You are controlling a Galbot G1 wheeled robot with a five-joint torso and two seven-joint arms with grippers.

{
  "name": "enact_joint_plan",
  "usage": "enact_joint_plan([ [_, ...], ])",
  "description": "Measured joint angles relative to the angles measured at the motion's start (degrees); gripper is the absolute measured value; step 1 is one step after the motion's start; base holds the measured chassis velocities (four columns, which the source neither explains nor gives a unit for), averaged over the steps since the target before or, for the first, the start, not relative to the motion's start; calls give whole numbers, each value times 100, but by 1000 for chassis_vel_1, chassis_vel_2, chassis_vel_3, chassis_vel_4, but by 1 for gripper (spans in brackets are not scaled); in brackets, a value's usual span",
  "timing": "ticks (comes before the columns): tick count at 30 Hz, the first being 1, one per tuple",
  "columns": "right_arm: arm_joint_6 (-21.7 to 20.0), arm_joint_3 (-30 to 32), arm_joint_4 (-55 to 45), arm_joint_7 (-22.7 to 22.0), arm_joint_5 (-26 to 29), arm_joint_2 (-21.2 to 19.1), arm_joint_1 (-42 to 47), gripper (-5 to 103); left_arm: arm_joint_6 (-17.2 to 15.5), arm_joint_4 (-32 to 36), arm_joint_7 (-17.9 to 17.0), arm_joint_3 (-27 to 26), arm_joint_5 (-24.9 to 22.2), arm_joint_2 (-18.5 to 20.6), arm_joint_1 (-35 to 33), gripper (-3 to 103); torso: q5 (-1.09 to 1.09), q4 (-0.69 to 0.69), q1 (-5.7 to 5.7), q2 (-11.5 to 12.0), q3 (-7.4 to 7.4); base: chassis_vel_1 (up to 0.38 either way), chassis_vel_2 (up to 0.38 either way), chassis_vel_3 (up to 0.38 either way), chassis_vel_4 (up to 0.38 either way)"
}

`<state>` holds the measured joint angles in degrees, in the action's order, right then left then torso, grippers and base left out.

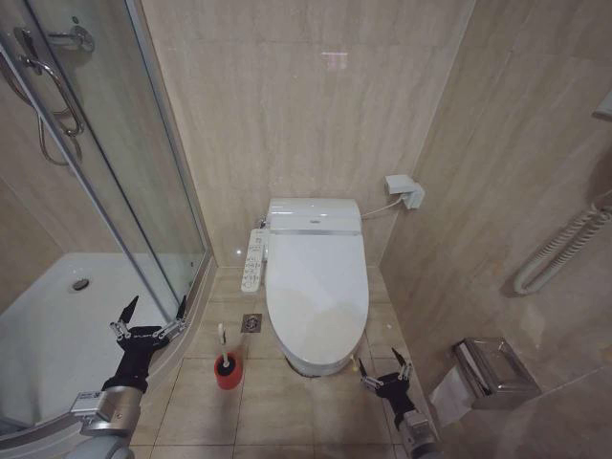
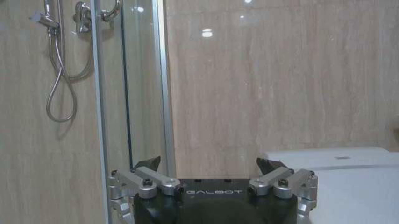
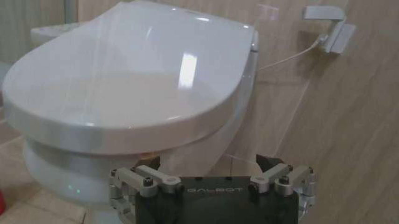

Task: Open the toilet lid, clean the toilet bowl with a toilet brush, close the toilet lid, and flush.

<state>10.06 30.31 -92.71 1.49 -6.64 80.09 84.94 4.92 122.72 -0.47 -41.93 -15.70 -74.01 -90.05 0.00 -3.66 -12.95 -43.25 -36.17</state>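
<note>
The toilet lid (image 1: 317,287) lies shut over the toilet bowl (image 1: 316,364), hiding the bowl's inside. The toilet brush (image 1: 223,341) stands upright in its red cup holder (image 1: 228,371) on the floor, left of the bowl's front. My left gripper (image 1: 153,312) is open and empty, left of the brush beside the shower's edge. My right gripper (image 1: 384,364) is open and empty, low at the bowl's front right. In the right wrist view the open right gripper (image 3: 209,161) sits just below the toilet lid's (image 3: 137,88) front rim and close to the bowl (image 3: 59,172). The left gripper (image 2: 209,164) faces the wall.
A glass shower door (image 1: 143,191) and white shower tray (image 1: 48,325) close off the left side. A white button-panel strip (image 1: 253,260) hangs at the toilet's left, above a floor drain (image 1: 251,322). The right wall carries a paper holder (image 1: 488,371), a coiled cord (image 1: 559,251) and a socket (image 1: 406,189).
</note>
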Motion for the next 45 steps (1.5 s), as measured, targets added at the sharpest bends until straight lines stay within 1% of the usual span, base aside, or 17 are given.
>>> enact_joint_plan([
  [11, -31, -161, 428, 15, -85, -30, -197, 100, 0, 0, 0, 0, 0, 0, 0, 100, 0, 0, 0, 0, 0, 0, 0, 0, 0],
  [18, -10, -329, 659, 8, -90, -173, -352, 100, 0, 0, 0, 0, 0, 0, 0, 100, 0, 0, 0, 0, 0, 0, 0, 0, 0],
  [33, 90, -373, 1101, -48, -103, -29, -652, 99, 0, 0, 0, 0, 0, 0, 0, 100, 0, 0, 0, 0, 0, 0, 0, 0, 0],
  [34, 91, -380, 1100, -48, -103, -27, -652, 73, 0, 0, 0, 0, 0, 0, 0, 100, 0, 0, 0, 0, 0, 0, 0, 0, 0],
  [41, 93, -413, 1027, -46, -96, -41, -648, 73, 0, 0, 0, 0, 0, 0, 0, 100, 0, 0, 0, 0, 0, 0, 0, 0, 0],
  [42, 92, -414, 1005, -45, -93, -50, -645, 46, 0, 0, 0, 0, 0, 0, 0, 100, 0, 0, 0, 0, 0, 0, 0, 0, 0],
  [45, 92, -414, 953, -45, -81, -69, -635, 46, 0, 0, 0, 0, 0, 0, 0, 100, 0, 0, 0, 0, 0, 0, 0, 0, 0],
])
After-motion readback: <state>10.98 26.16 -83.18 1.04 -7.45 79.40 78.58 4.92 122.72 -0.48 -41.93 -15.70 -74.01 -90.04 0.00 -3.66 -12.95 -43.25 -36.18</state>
